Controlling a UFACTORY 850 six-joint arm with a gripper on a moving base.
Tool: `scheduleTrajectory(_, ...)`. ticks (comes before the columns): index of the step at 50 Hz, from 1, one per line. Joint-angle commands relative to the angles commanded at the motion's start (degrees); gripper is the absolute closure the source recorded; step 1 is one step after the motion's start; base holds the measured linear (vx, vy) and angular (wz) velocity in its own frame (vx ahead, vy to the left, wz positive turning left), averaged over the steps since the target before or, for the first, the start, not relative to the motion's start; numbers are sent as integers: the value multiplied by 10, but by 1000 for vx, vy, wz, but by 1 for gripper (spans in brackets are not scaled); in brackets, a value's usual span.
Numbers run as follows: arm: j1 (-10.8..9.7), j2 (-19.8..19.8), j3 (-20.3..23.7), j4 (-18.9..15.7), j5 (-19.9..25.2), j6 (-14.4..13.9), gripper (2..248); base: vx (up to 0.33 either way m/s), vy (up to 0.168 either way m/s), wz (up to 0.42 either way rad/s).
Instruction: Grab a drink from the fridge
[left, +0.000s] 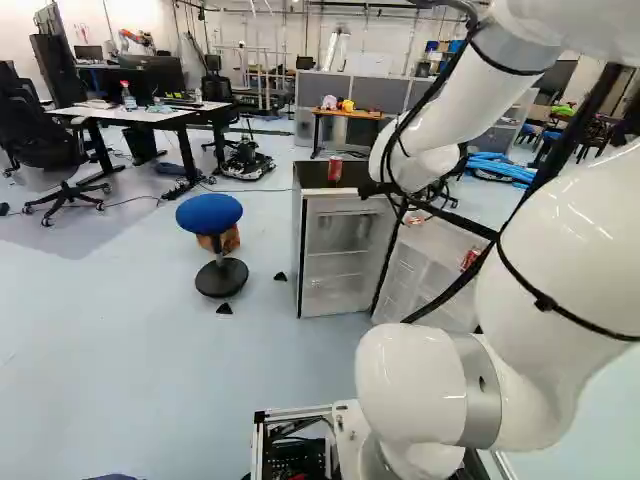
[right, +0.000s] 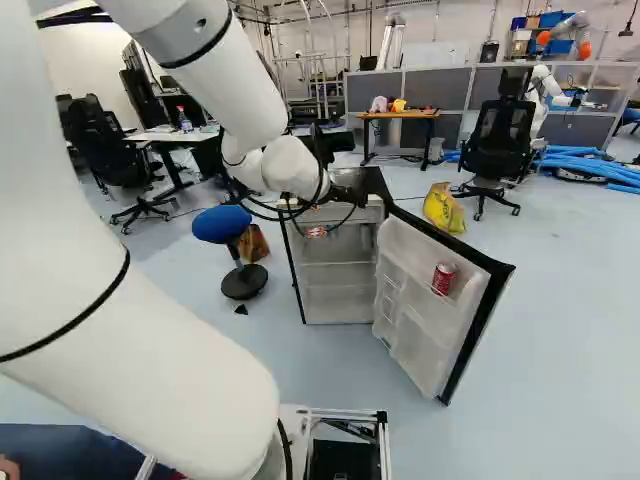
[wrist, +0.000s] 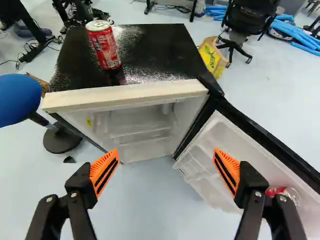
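Open fridge (wrist: 155, 50), 1 red can (wrist: 104, 45) upright on top — 1 other can (right: 444, 279) in door shelf

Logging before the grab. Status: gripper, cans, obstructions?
Gripper open, empty. Red can atop fridge; second can in open door. Nothing seen blocking the top can.

A lab: another robot (right: 541, 84), desks (left: 150, 116)

Both base views face the fridge (left: 340, 265) from behind the arm (left: 555, 270), wrist view nearer.
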Motion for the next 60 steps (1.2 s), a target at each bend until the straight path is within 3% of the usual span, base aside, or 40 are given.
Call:
scheduleTrajectory(36, -72, 23, -30, 24, -86, 0, 3, 0, 0, 0)
scheduleTrajectory(60, -119, -11, -62, 48, -140, 0, 3, 0, 0, 0)
